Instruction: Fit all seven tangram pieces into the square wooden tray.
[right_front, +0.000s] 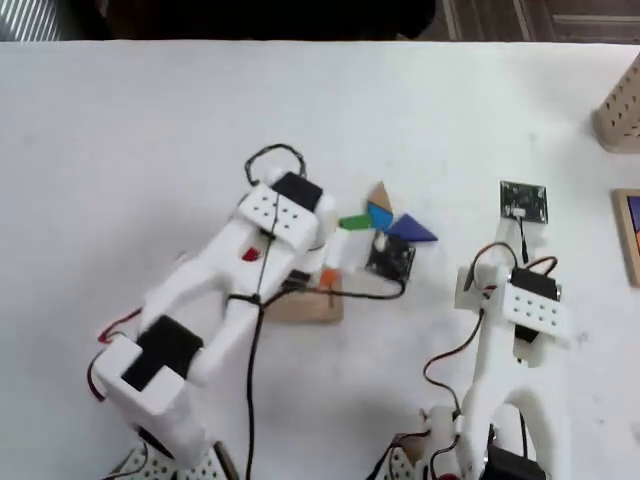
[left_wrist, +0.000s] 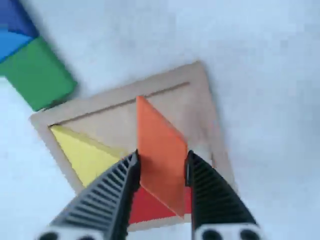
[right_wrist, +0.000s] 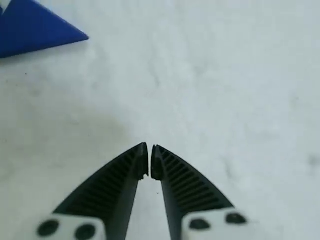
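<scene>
pale wooden tray (left_wrist: 205, 90), ribbed plastic pincer (left_wrist: 161, 167)

High view looks down over the table (right_front: 150, 120); wrist views face it closely — right shares the blue triangle (right_wrist: 30, 30).

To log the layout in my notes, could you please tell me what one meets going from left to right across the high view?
wooden tray → green piece → light blue piece → dark blue triangle → small circuit board → perforated wooden block at the right edge.
</scene>
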